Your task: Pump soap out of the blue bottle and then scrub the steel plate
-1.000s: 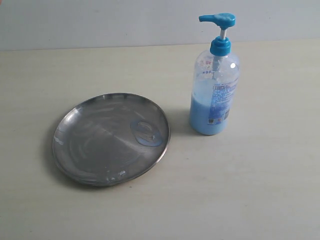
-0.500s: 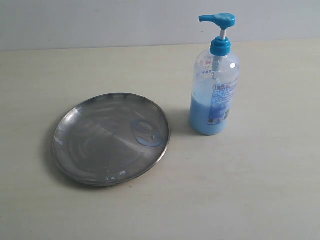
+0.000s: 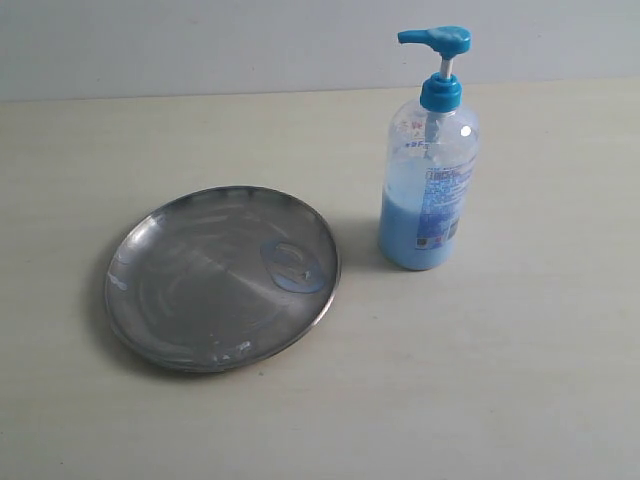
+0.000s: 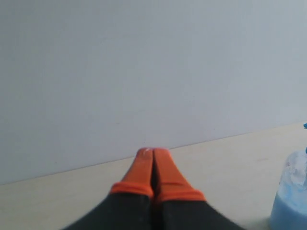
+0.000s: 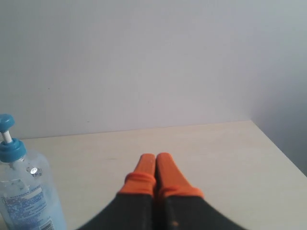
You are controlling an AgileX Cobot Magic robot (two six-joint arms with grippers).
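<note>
The steel plate (image 3: 222,277) lies flat on the table at the left of the exterior view, its surface streaky. A small smear of blue soap (image 3: 292,265) sits near its right rim. The blue bottle (image 3: 429,170) stands upright to the right of the plate, pump head up, about half full of light blue liquid. Neither arm appears in the exterior view. In the left wrist view my left gripper (image 4: 152,152) is shut with nothing between its orange tips, and the blue bottle (image 4: 291,196) shows at the frame's edge. My right gripper (image 5: 156,157) is shut and empty too, high above the table.
The pale table (image 3: 520,360) runs to a plain wall (image 3: 200,45) at the back. In the right wrist view the table's corner and side edge (image 5: 278,148) show beyond the gripper.
</note>
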